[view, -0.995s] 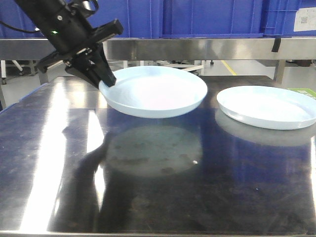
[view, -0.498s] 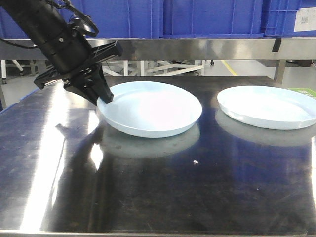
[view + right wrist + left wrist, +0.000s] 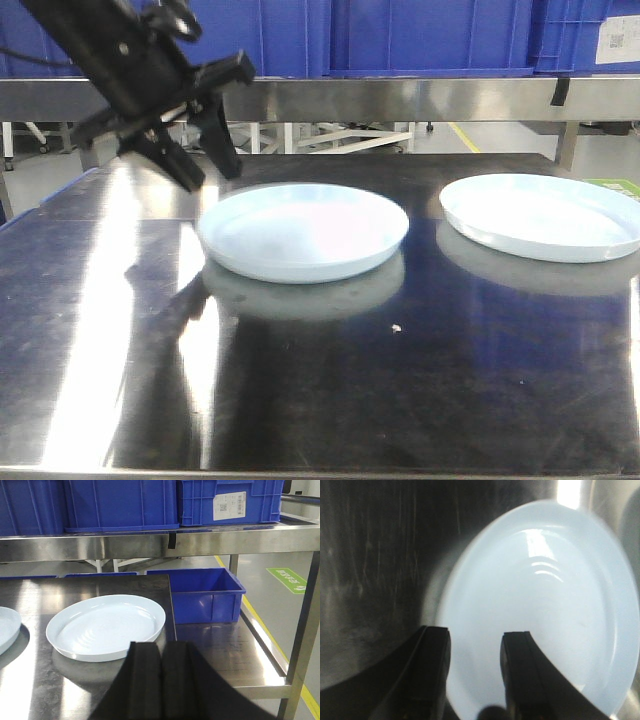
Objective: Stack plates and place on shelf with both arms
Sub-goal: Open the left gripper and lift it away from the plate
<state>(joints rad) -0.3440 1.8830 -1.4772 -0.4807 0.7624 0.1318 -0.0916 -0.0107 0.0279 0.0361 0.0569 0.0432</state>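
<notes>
Left plate (image 3: 303, 232) is laid flat on the table (image 3: 400, 380), well apart from the right plate (image 3: 540, 215); nothing is stacked yet. Left gripper (image 3: 210, 172) is held just above the left plate's far-left rim, fingers spread, nothing pinched. Right gripper (image 3: 160, 647) is pressed together, empty, near the right plate. For stacking, a rim should be pinched squarely and the plate kept level, centred over the other before lowering. White QR sticker (image 3: 229, 506) on a blue crate (image 3: 230, 517) on the shelf (image 3: 150, 540): print unreadable.

Two plates (image 3: 303, 232) (image 3: 540, 215); one shelf (image 3: 400, 98); one tabletop (image 3: 400, 390); two pincers (image 3: 210, 172) (image 3: 161, 647).
</notes>
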